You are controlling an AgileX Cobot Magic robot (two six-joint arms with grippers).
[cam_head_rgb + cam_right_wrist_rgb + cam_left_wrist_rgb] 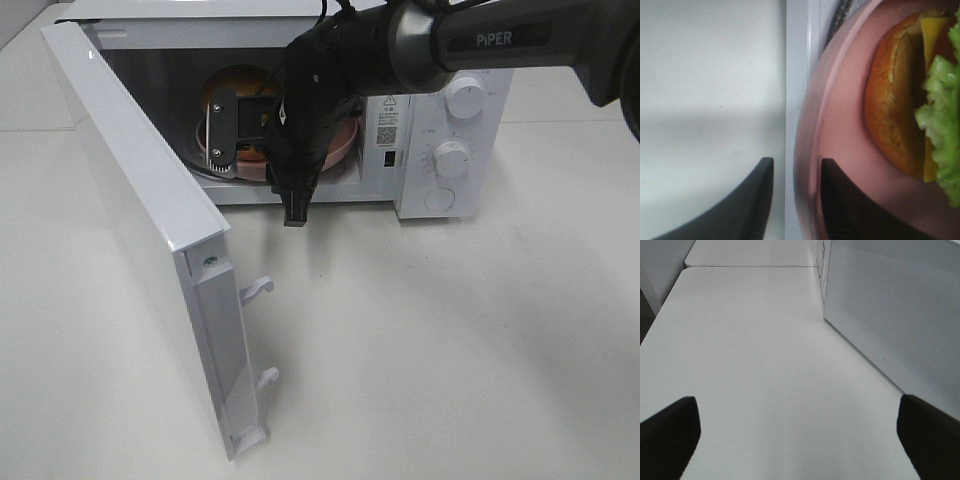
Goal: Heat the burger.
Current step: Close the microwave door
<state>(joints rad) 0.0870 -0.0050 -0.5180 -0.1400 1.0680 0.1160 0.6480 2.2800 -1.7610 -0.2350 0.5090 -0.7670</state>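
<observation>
The burger [900, 100], with a golden-brown bun, green lettuce and yellow cheese, lies on a pink plate [840, 125] inside the open white microwave [450, 200]. In the exterior view the bun [235, 85] shows in the cavity behind my right arm, with the plate's rim [343, 145] beside it. My right gripper [797, 167] reaches into the cavity [225, 140], its jaws close together astride the plate's rim, one finger [757, 200] outside it and one over the plate. My left gripper [797, 405] is open and empty above the table, out of the exterior view.
The microwave door [130, 200] stands swung out to the left with its latch hooks [255, 290] pointing to the right. Two knobs [465, 95] sit on the control panel. A white perforated panel [890, 315] rises beside the left gripper. The table [450, 350] is white.
</observation>
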